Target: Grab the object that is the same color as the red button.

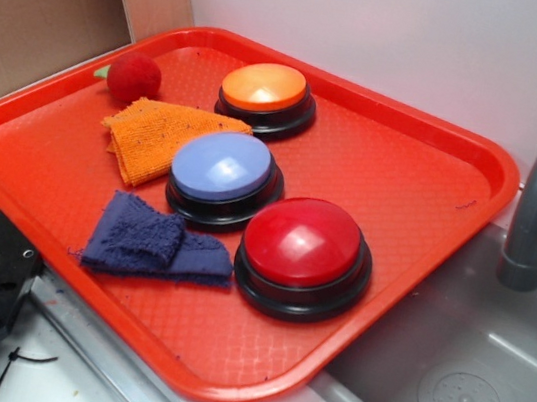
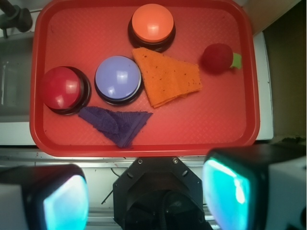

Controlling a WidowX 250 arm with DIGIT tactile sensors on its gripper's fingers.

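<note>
We see the fuzzy ball (image 1: 133, 77) open from above in the tray's (image 1: 434, 175) far-right corner, just beside the orange cloth (image 1: 157, 137). The orange button (image 1: 264, 97) stands near, apart from the ball.

I see a fuzzy ball (image 1: 133, 77), a glossy plastic red button (image 1: 303, 242), a textured plastic tray (image 1: 423, 184), rough terry cloths (image 1: 162, 137), and a smooth metal sink (image 1: 484, 385).

A glossy red dome button (image 1: 303, 242) sits on a black base; the small fuzzy ball (image 1: 133, 77) is dark red with a green tip, on a textured red plastic tray (image 1: 423, 184).
</note>
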